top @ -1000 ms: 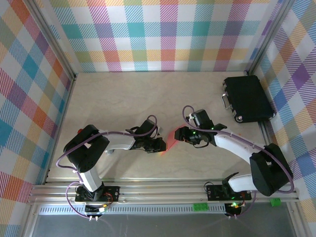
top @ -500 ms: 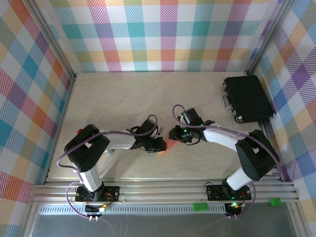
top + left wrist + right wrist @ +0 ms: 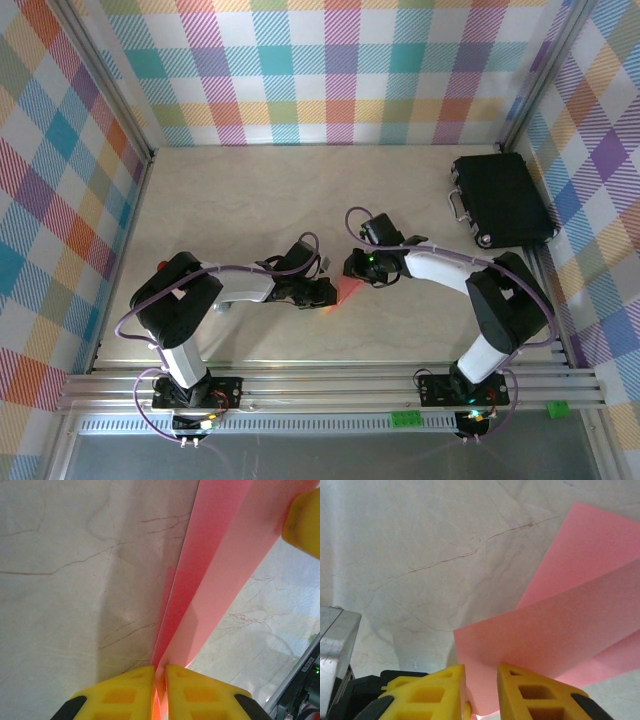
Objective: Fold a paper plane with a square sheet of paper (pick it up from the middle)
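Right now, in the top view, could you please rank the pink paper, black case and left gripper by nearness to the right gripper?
1. Pink paper, at the right gripper.
2. Left gripper, just left of it.
3. Black case, back right corner.

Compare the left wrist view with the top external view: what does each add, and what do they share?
Left wrist: the left hand pinching the salmon-pink sheet of paper, its folded layers distinct. Top external: the black rectangular case at the far right, plaid walls. Shared: the paper and the pale marbled table.
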